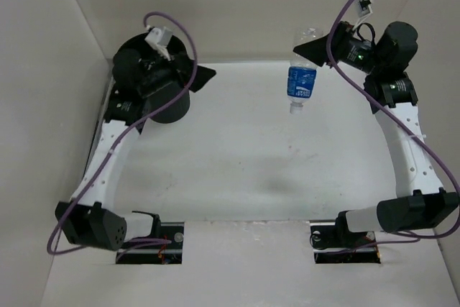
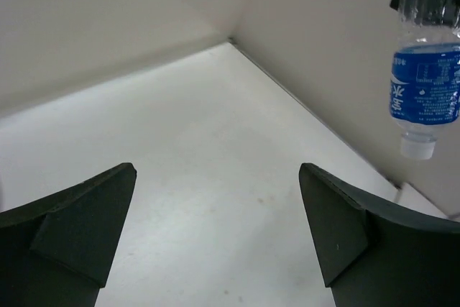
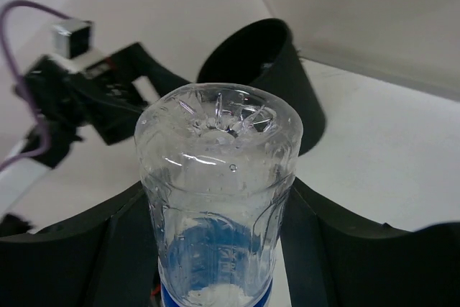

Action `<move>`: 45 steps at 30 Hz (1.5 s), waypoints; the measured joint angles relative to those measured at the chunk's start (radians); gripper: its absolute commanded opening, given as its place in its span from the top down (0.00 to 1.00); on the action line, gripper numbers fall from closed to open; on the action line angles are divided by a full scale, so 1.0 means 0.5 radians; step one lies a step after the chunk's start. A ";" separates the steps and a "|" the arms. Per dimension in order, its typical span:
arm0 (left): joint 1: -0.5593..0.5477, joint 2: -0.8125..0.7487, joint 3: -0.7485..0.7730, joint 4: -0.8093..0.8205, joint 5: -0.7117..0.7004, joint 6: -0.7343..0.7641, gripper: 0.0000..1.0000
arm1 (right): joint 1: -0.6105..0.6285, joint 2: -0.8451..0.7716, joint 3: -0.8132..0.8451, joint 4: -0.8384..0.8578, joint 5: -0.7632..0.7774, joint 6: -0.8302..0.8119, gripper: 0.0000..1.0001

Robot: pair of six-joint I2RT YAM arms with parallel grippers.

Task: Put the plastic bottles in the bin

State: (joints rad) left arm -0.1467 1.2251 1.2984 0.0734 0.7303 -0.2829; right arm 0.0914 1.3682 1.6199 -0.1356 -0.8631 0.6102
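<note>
One blue-label bottle (image 1: pixel 302 81) cap-down, clamped in right end effector (image 1: pixel 307 49) | left end effector (image 2: pixel 215 170) wide, empty

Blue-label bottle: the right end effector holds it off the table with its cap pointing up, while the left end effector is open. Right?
Wrong on one point: the blue-label bottle hangs cap down, as the top external view shows. The right end effector does hold it off the table, and the left end effector is open.

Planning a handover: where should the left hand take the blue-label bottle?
Likely the label band, approached from its left: the blue-label bottle hangs cap down, the right hand clamps only its base end, so the straight round middle is free.
</note>
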 measured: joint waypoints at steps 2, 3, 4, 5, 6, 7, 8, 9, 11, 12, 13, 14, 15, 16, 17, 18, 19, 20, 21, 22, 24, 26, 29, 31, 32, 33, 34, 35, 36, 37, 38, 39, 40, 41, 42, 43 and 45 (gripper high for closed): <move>-0.173 0.155 0.082 0.034 0.047 -0.076 0.00 | -0.047 0.003 -0.034 0.118 -0.109 0.166 1.00; -0.272 0.235 0.135 0.047 0.068 -0.105 0.00 | -0.068 -0.002 -0.051 0.182 -0.156 0.239 1.00; -0.365 0.306 0.189 0.053 0.090 -0.121 0.00 | -0.087 -0.008 -0.069 0.246 -0.188 0.294 1.00; -0.466 0.382 0.256 0.054 0.112 -0.137 0.00 | -0.109 -0.020 -0.095 0.307 -0.219 0.350 1.00; -0.565 0.459 0.336 0.053 0.135 -0.150 0.00 | -0.130 -0.034 -0.121 0.355 -0.243 0.398 1.00; -0.657 0.533 0.423 0.056 0.155 -0.160 0.00 | -0.150 -0.050 -0.143 0.396 -0.260 0.435 1.00; -0.727 0.597 0.504 0.056 0.168 -0.167 0.00 | -0.172 -0.068 -0.169 0.443 -0.275 0.474 1.00; -0.802 0.661 0.591 0.060 0.185 -0.175 0.00 | -0.190 -0.084 -0.195 0.480 -0.287 0.506 1.00; -0.902 0.754 0.731 0.075 0.214 -0.187 0.00 | -0.216 -0.120 -0.239 0.546 -0.304 0.555 1.00; -0.934 0.788 0.787 0.085 0.223 -0.191 0.00 | -0.227 -0.136 -0.259 0.575 -0.311 0.575 1.00; -0.956 0.813 0.836 0.090 0.227 -0.195 0.00 | -0.235 -0.150 -0.273 0.605 -0.321 0.597 1.00; -0.968 0.832 0.874 0.098 0.232 -0.198 0.00 | -0.236 -0.162 -0.284 0.635 -0.326 0.611 1.00; -0.980 0.851 0.912 0.103 0.233 -0.202 0.00 | -0.237 -0.172 -0.291 0.664 -0.331 0.625 1.00; -0.998 0.867 0.946 0.111 0.235 -0.207 0.00 | -0.240 -0.177 -0.292 0.685 -0.334 0.638 1.00; -1.012 0.881 0.975 0.117 0.236 -0.210 0.00 | -0.243 -0.180 -0.292 0.713 -0.337 0.650 1.00; -1.025 0.893 0.999 0.124 0.235 -0.214 0.00 | -0.244 -0.182 -0.292 0.739 -0.340 0.660 1.00; -1.043 0.901 1.012 0.130 0.235 -0.217 0.00 | -0.246 -0.182 -0.292 0.764 -0.340 0.666 1.00; -1.066 0.912 1.025 0.132 0.236 -0.223 0.00 | -0.248 -0.181 -0.292 0.781 -0.341 0.673 1.00; -1.093 0.922 1.034 0.135 0.237 -0.226 0.00 | -0.248 -0.181 -0.292 0.791 -0.341 0.676 1.00; -1.125 0.933 1.036 0.142 0.236 -0.231 0.00 | -0.248 -0.180 -0.292 0.802 -0.340 0.681 1.00; -1.186 0.956 1.036 0.146 0.237 -0.239 0.00 | -0.248 -0.179 -0.292 0.822 -0.341 0.690 1.00; -1.250 0.988 1.036 0.149 0.237 -0.243 0.00 | -0.248 -0.177 -0.292 0.839 -0.341 0.697 1.00; -1.327 1.035 1.038 0.151 0.238 -0.247 0.00 | -0.248 -0.167 -0.292 0.869 -0.341 0.703 1.00; -1.365 1.067 1.048 0.152 0.237 -0.249 0.00 | -0.248 -0.164 -0.292 0.872 -0.340 0.703 1.00; -1.380 1.083 1.057 0.151 0.237 -0.251 0.00 | -0.246 -0.164 -0.292 0.874 -0.340 0.705 1.00; -1.392 1.097 1.069 0.152 0.236 -0.252 0.00 | -0.244 -0.164 -0.292 0.876 -0.341 0.708 1.00; -1.401 1.113 1.086 0.153 0.235 -0.253 0.00 | -0.239 -0.164 -0.293 0.881 -0.340 0.709 1.00; -1.409 1.128 1.106 0.156 0.233 -0.253 0.00 | -0.233 -0.164 -0.295 0.890 -0.340 0.709 1.00; -1.414 1.141 1.124 0.159 0.229 -0.253 0.01 | -0.230 -0.166 -0.301 0.893 -0.340 0.710 1.00; -1.418 1.150 1.141 0.161 0.227 -0.253 0.03 | -0.223 -0.171 -0.316 0.904 -0.342 0.710 1.00; -1.418 1.155 1.153 0.163 0.224 -0.252 0.07 | -0.219 -0.181 -0.336 0.909 -0.344 0.710 1.00; -1.418 1.157 1.165 0.164 0.222 -0.250 0.12 | -0.218 -0.193 -0.362 0.913 -0.350 0.710 1.00; -1.418 1.158 1.176 0.160 0.216 -0.250 0.16 | -0.217 -0.208 -0.393 0.919 -0.353 0.713 1.00; -1.417 1.159 1.185 0.155 0.214 -0.246 0.20 | -0.213 -0.224 -0.420 0.920 -0.353 0.718 1.00; -1.412 1.166 1.196 0.150 0.214 -0.243 0.26 | -0.206 -0.240 -0.443 0.921 -0.356 0.717 1.00; -1.406 1.175 1.215 0.151 0.213 -0.235 0.36 | -0.205 -0.256 -0.462 0.921 -0.361 0.716 1.00; -1.398 1.187 1.232 0.127 0.211 -0.235 0.55 | -0.201 -0.285 -0.489 0.940 -0.362 0.708 0.83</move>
State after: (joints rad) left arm -0.8459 1.8187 1.9144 0.1371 0.8360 -0.4004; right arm -0.0093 1.2255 1.3754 0.3344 -1.0439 0.9642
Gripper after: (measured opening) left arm 0.603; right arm 0.636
